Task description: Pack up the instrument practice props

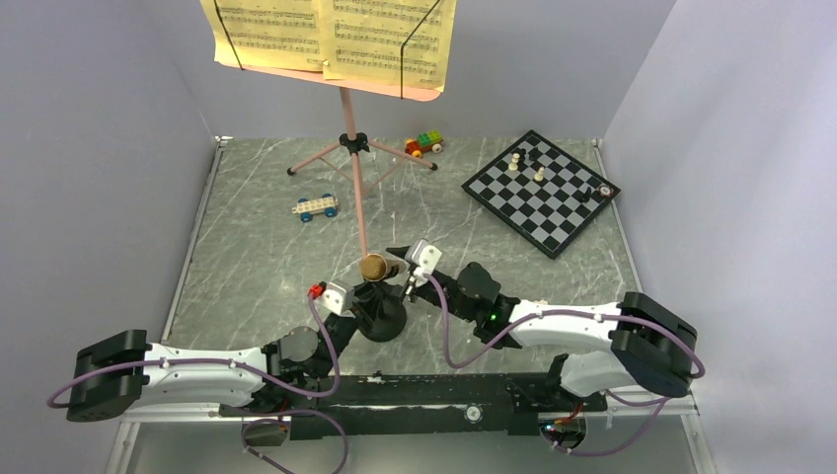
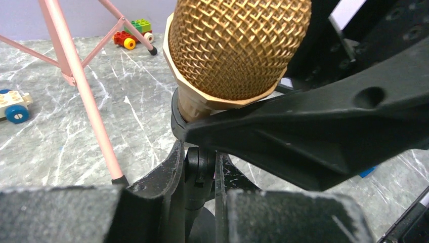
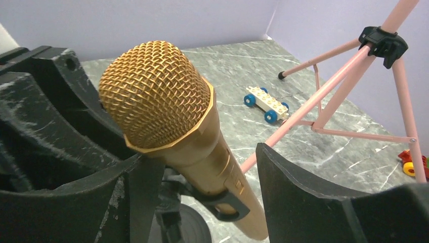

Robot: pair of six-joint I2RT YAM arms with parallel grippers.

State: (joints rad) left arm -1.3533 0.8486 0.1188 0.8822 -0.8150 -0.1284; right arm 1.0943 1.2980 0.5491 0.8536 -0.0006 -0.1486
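Note:
The gold-brown microphone (image 1: 373,267) sits in the clip of the black round-based mic stand (image 1: 381,318) near the table's front middle. My left gripper (image 1: 357,302) is shut on the stand's thin post (image 2: 196,169) just under the clip. My right gripper (image 1: 401,265) is open with its jaws either side of the microphone body (image 3: 215,162); one finger is against it and a gap shows at the other finger (image 3: 303,202). The pink tripod music stand (image 1: 353,168) stands behind, carrying yellow sheet-music pages (image 1: 326,35).
A black-and-white chessboard (image 1: 543,193) with a few pieces lies at the back right. A white-and-blue toy brick car (image 1: 316,207) and a red-green one (image 1: 424,145) sit near the tripod legs. Grey walls close the left, back and right sides.

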